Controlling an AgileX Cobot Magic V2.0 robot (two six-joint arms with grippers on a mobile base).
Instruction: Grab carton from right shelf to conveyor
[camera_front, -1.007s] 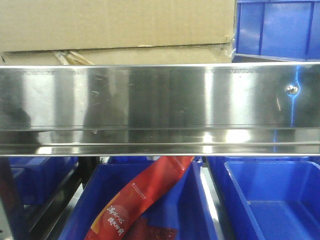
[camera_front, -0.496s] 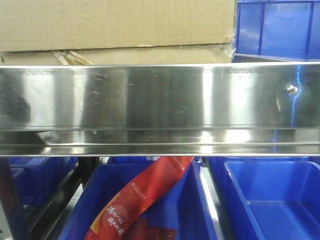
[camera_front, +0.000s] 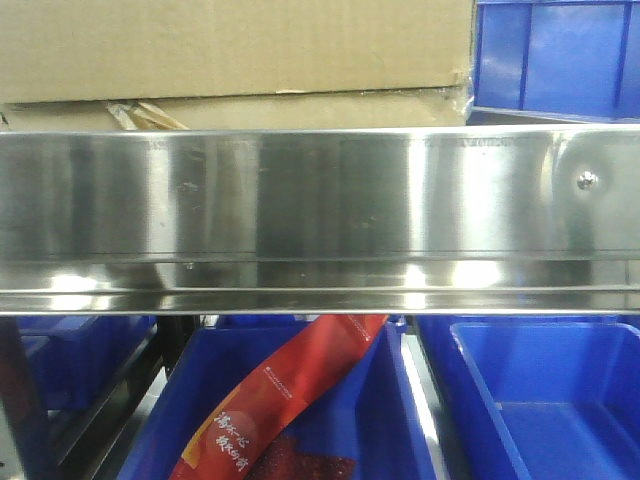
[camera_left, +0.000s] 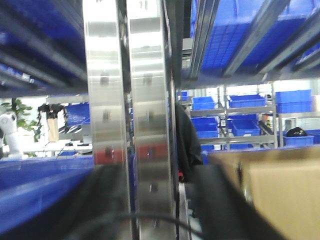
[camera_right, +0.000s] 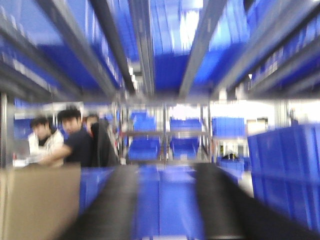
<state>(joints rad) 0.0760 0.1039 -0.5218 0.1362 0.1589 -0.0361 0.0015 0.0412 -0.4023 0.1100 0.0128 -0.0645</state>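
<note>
carton atop shelf, blue bin beside; left pincer, right pincer both spread, empty.

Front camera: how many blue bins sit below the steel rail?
3: a left bin, a middle bin holding a red packet, a right bin. The shelf rail may hide others.

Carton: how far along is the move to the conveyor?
Nothing looks done: the carton sits on the shelf. In hand: the left gripper and right gripper flank it, blurred; contact unclear. Remaining: grasp, lift, carry to the conveyor, which is out of view.
</note>
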